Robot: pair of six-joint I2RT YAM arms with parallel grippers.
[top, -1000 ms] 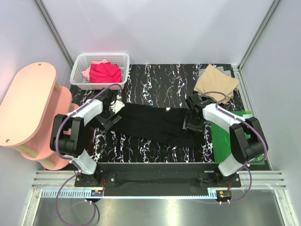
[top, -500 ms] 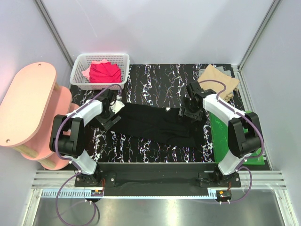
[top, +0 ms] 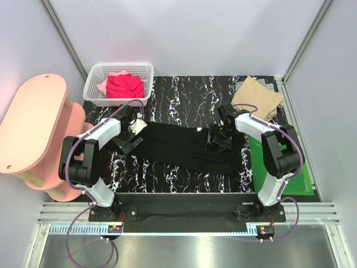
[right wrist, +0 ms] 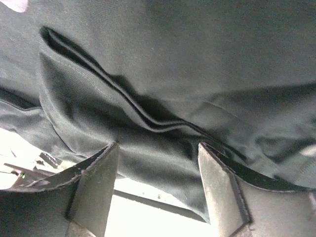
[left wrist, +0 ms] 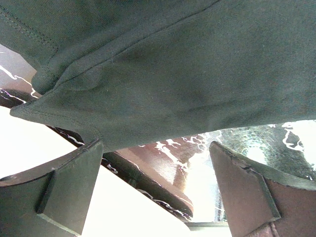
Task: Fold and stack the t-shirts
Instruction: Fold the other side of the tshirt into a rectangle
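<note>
The black t-shirt [top: 184, 146] lies mid-table as a long creased band, not yet neatly folded. The tan t-shirt [top: 256, 97] sits folded at the far right, and the red t-shirt [top: 124, 85] is in the basket [top: 120, 68]. I see the left gripper [left wrist: 155, 163] wide open at the band's left end and the right gripper [right wrist: 158, 163] parted over its right end. Neither holds cloth. I cannot count the band's layers.

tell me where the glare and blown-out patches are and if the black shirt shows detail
Top external view: even light, the black t-shirt reads as a flat dark shape, the metal strip at the bottom shines. Left wrist view: stitching sharp, lower left blown out white, glare on the glossy tabletop. Right wrist view: folds show, slightly soft, bottom edge blown out.
</note>
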